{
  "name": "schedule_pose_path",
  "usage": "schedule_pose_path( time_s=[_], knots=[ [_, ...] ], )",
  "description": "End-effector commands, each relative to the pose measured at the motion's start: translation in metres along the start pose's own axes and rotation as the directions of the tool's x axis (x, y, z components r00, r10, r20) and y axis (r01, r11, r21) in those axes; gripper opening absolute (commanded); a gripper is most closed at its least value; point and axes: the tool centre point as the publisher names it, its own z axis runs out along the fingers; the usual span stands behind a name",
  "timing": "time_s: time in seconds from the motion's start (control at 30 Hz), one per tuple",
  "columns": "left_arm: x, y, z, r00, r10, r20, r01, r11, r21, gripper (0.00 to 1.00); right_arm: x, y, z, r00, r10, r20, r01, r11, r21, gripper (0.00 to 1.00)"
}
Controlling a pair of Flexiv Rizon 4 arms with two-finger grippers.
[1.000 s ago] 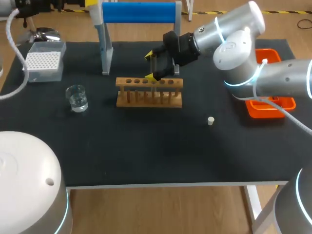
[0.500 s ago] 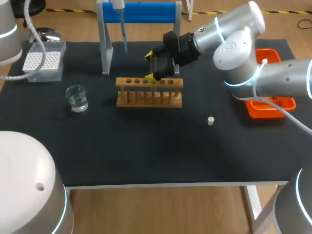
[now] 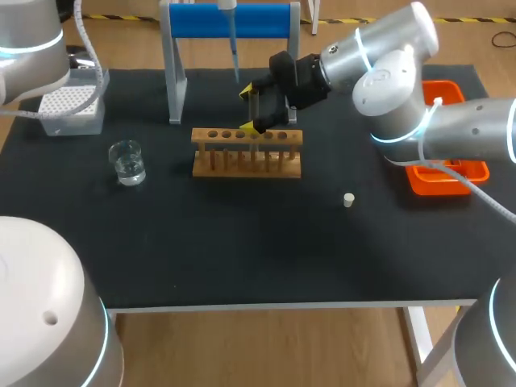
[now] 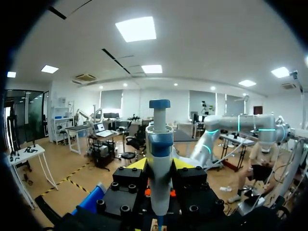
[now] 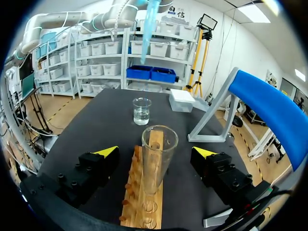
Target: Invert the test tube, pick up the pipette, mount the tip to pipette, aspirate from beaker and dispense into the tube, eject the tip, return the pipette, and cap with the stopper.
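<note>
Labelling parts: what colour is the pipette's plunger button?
Blue, atop the pipette; best in the left wrist view.

Rack [image 3: 247, 151]: bare wood, matt. Test tube [image 5: 156, 159] in rack, beaker [image 3: 127, 161] near rack: clear glossy glass. Pipette [image 4: 159, 159]: smooth glossy plastic. Table [image 3: 242, 242]: matt black surface.

The test tube [image 5: 157, 159] stands in the rack [image 3: 247, 151], mid-tabletop [image 3: 242, 250]. Left of the rack sits the beaker [image 3: 127, 162]; farther left and behind, the tip box [image 3: 71, 102]. Behind the rack are the stand [image 3: 230, 20] and the pipette [image 3: 234, 44]. To its right front lies the stopper [image 3: 348, 200]; farther right, the tray [image 3: 448, 187].
</note>
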Motion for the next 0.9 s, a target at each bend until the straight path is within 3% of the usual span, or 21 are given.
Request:
schedule_pose_path(
  time_s=[0.03, 0.9],
  knots=[
    [-0.012, 0.001, 0.009, 0.999, 0.001, -0.043, -0.001, 1.000, 0.003, 0.00, -0.001, 0.000, -0.001, 1.000, 0.000, -0.004, 0.000, 1.000, 0.003, 1.00],
    [-0.012, 0.019, 0.028, 0.996, 0.005, -0.090, -0.004, 1.000, 0.009, 0.00, -0.001, 0.000, -0.001, 1.000, 0.000, -0.004, 0.000, 1.000, 0.003, 1.00]
  ],
)
